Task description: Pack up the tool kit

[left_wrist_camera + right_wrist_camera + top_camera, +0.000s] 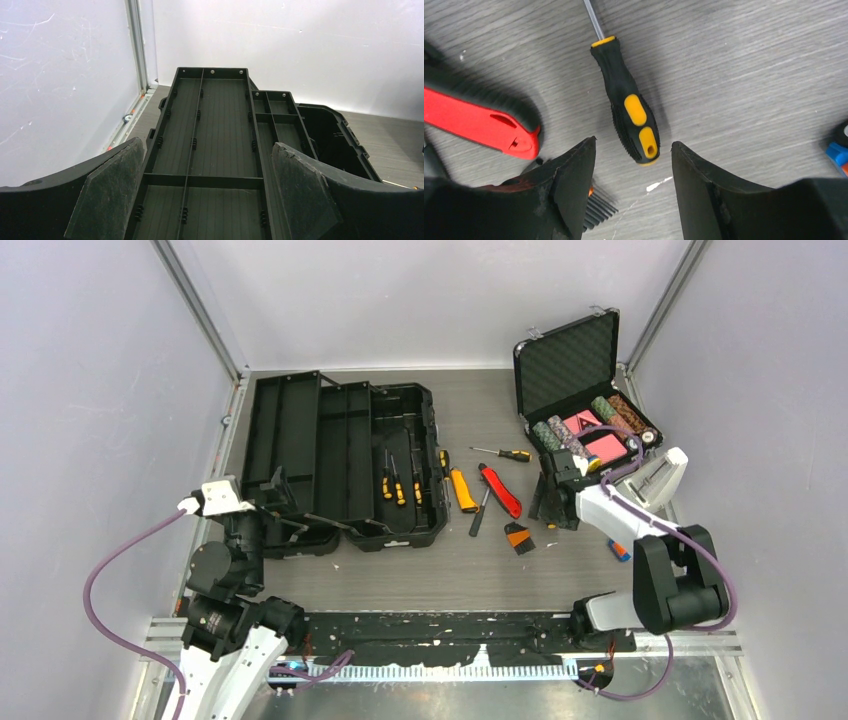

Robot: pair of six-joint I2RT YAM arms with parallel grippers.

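Black toolbox [300, 425] lies open, screwdrivers [398, 482] inside. At its 3 o'clock on the table: yellow knife [462, 490], red cutter [500, 490], loose screwdriver [505, 453].

The toolbox [220, 125] is matt black ribbed plastic. The screwdriver [631, 120] has a knurled black grip with glossy yellow insets and a metal shaft. The table [749, 75] shows matt grey wood grain.

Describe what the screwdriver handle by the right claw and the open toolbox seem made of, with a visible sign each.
Screwdriver handle: probably black rubbery grip with glossy yellow plastic inserts; fine ribbing shows. Toolbox: likely moulded matte black plastic; thin ribbed dividers.
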